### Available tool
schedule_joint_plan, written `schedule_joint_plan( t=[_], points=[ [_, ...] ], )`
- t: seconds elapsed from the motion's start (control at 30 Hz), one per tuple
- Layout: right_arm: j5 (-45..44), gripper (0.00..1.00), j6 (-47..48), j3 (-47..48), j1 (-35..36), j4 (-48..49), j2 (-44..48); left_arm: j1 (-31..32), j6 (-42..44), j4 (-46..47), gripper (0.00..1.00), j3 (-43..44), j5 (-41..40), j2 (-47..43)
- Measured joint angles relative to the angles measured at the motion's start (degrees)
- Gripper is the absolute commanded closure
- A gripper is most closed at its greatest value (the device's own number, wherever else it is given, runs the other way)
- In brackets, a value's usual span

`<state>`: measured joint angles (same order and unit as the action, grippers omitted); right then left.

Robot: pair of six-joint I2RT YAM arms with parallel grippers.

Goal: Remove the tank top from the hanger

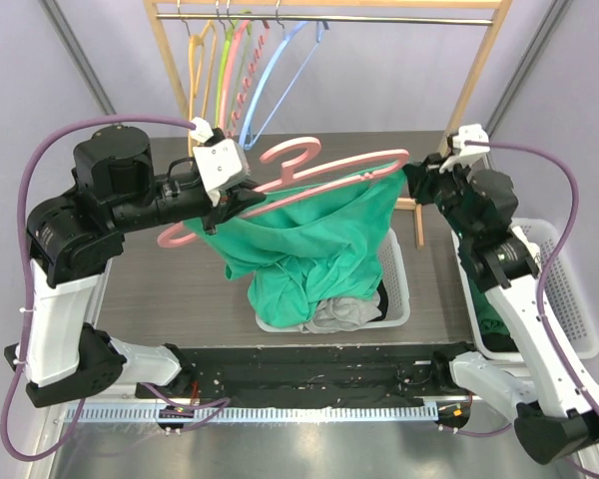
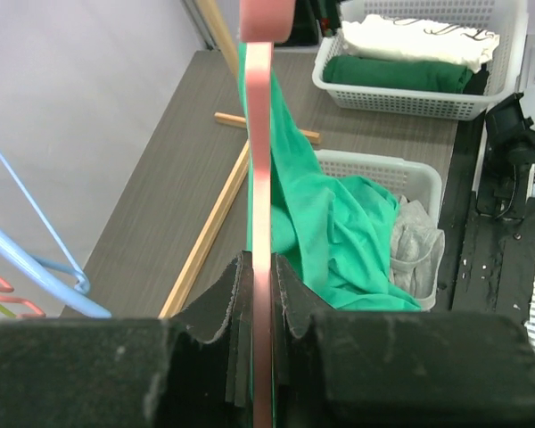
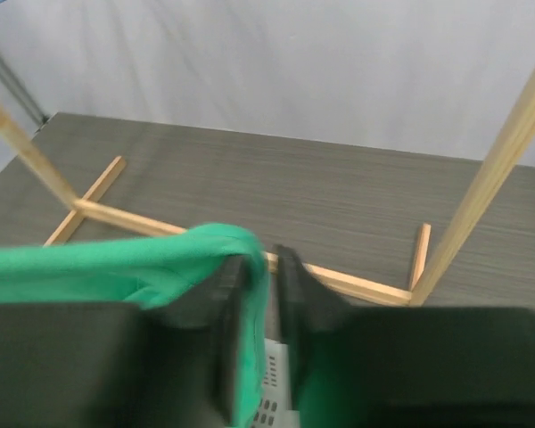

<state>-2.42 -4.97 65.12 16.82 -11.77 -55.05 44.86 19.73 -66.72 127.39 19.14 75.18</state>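
The top external camera looks steeply down from above and behind the 2 arms [image 1: 100, 200] over the whole table [image 1: 170, 289] and wooden rack [image 1: 484, 75]. Each wrist camera peers close past its own fingers [image 2: 218, 308] (left along the pink hanger [image 2: 260, 178], right toward the rack's feet); all 3 share the green tank top [image 1: 309, 235].

The right end of the pink hanger [image 1: 369, 158] is not covered by the green tank top [image 1: 319, 239]. In the left wrist view the pink hanger is cut off at top and bottom. The green tank top is between the fingers of the blurred right gripper [image 3: 269, 260].
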Motion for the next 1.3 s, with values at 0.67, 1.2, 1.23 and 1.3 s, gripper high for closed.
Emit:
schedule_joint_plan(
  t=[0.67,1.2,1.23,1.3],
  points=[
    [25.5,0.20,17.3,10.8,-0.1,-18.2,20.9,-0.3,7.7,-8.0,0.98,3.2,12.6,10.3],
    [48.6,0.43,18.4,15.5,0.3,-28.9,11.8,-0.3,12.2,-11.4,0.96,3.2,19.9,8.2],
    [49.4,0.47,18.2,15.5,0.3,-29.0,11.9,-0.3,12.2,-11.4,0.96,3.2,20.0,8.2],
    [50.6,0.52,18.1,15.5,0.3,-29.1,12.1,-0.3,12.0,-11.4,0.96,3.3,20.4,8.2]
  ],
)
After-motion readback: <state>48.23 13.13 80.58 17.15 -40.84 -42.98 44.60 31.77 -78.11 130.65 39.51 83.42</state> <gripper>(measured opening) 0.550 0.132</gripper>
